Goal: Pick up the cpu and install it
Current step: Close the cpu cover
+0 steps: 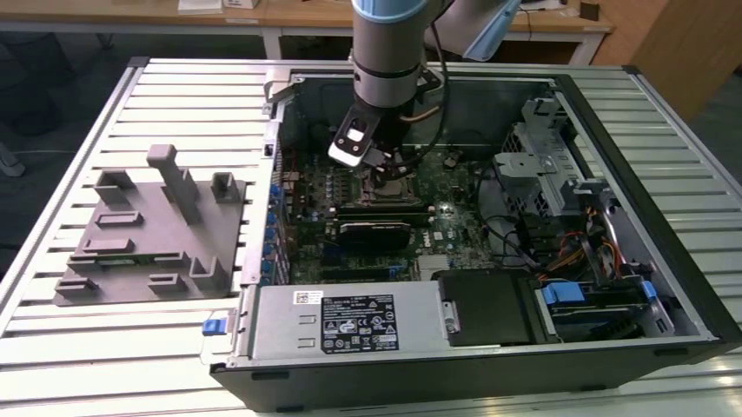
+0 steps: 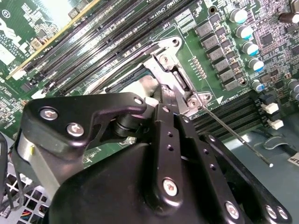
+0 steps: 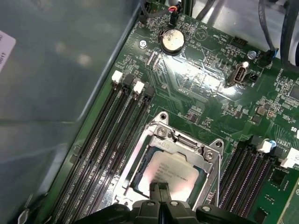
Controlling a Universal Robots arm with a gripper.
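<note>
The cpu (image 3: 172, 173), a small square chip with a pale silver top, lies flat inside the open metal socket frame (image 3: 161, 132) on the green motherboard. In the first wrist view my gripper (image 3: 159, 187) has its two thin black fingers pressed together, shut, with the tips at the chip's near edge and nothing between them. In the second wrist view a pale strip of the cpu (image 2: 142, 85) shows under the socket frame (image 2: 170, 65), just beyond my black finger links. In the exterior view my gripper (image 1: 377, 165) hangs low in the open computer case, right above the socket (image 1: 392, 187).
Empty black memory slots (image 3: 100, 140) run along both sides of the socket. A thin socket lever (image 2: 236, 135) sticks out sideways. A grey moulded tray (image 1: 151, 234) sits on the slatted table at the exterior view's left. Case walls (image 1: 278, 130), drive bays and cables surround the board.
</note>
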